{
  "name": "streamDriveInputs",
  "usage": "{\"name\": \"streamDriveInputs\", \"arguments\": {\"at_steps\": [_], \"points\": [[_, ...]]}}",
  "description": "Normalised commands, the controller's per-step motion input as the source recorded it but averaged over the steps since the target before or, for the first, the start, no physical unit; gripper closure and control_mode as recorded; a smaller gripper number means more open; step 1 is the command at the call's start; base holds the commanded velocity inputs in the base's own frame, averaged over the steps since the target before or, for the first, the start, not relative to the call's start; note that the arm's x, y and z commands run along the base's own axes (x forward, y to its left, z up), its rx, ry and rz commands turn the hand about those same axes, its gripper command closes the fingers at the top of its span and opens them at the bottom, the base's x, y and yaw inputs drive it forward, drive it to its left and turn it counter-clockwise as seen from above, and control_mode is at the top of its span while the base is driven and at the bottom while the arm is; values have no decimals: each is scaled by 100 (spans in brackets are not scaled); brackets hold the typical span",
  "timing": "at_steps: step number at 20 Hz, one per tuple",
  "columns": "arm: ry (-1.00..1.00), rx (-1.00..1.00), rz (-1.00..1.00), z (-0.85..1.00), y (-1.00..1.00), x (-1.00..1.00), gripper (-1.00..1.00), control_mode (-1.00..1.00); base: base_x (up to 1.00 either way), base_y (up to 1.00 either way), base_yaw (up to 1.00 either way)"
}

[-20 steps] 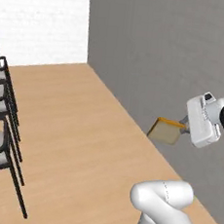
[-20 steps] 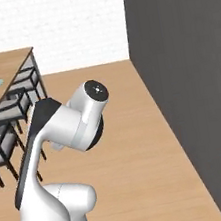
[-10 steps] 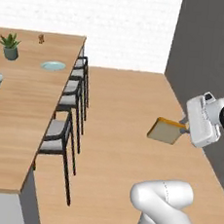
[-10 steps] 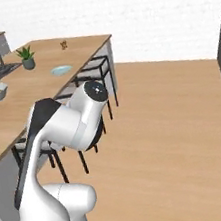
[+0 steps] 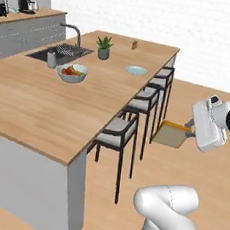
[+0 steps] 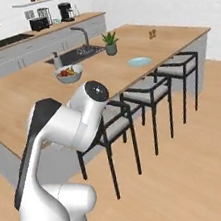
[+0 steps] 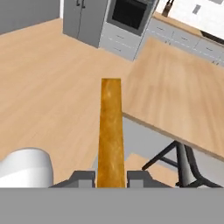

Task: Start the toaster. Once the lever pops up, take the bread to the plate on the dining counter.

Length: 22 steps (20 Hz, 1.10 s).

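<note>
My gripper hangs at the right, out over the floor beside the stools, shut on the bread, a tan slice held upright. In the hand view the bread shows edge-on between the two fingertips. The plate, small, round and pale blue-green, lies on the dining counter near its stool-side edge, well left of and beyond the gripper. The black toaster stands far off on the back counter.
Dark-framed stools line the dining counter between me and the plate. On the counter are a bowl of fruit, a potted plant and a sink with faucet. A coffee machine stands beside the toaster. Open wood floor lies to the right.
The whole picture has swung as the base turned: the dining counter, stools and plate have come fully into sight. The gripper still holds the bread in the same pose.
</note>
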Motion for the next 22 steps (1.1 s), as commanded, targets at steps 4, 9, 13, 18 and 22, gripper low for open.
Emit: {"name": "streamDriveInputs", "arguments": {"at_steps": [4, 9, 13, 18, 22], "points": [[0, 0, 0, 0, 0, 0, 100, 100, 17, 0, 73], [0, 0, 0, 0, 0, 0, 100, 100, 4, 0, 70], [0, 0, 0, 0, 0, 0, 100, 100, 0, -1, 62], [0, 0, 0, 0, 0, 0, 100, 100, -2, -9, 46], [0, 0, 0, 0, 0, 0, 100, 100, -39, -30, 29]]}}
